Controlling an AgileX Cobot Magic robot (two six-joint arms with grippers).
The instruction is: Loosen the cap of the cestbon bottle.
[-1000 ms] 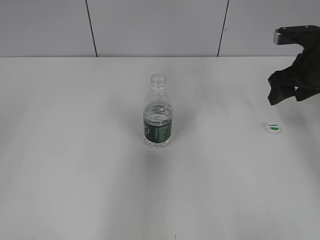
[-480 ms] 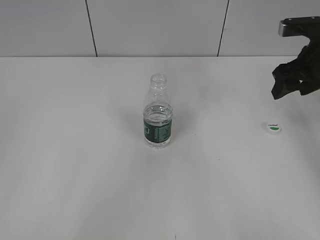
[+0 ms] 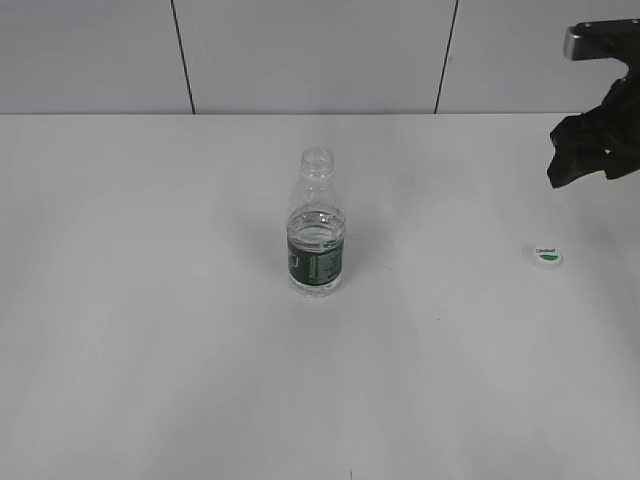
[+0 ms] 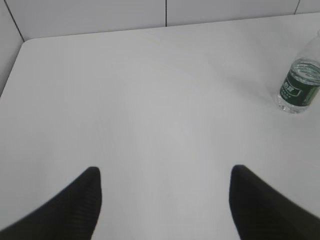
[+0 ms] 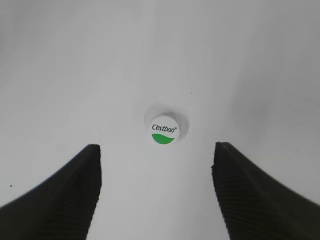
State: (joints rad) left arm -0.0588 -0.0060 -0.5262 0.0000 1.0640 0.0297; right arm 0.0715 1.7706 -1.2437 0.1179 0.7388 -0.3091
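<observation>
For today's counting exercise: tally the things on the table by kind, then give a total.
Bottle: 1
Cap: 1
Total: 2

Bright, even, diffuse light washes the white bench (image 3: 150,350); shadows are faint and soft. Wrist views are slightly soft, pincer fingers (image 5: 60,195) blurred.

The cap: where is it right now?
The cap lies on the table's right side, well apart from the open cestbon bottle, below the raised right gripper.
</observation>
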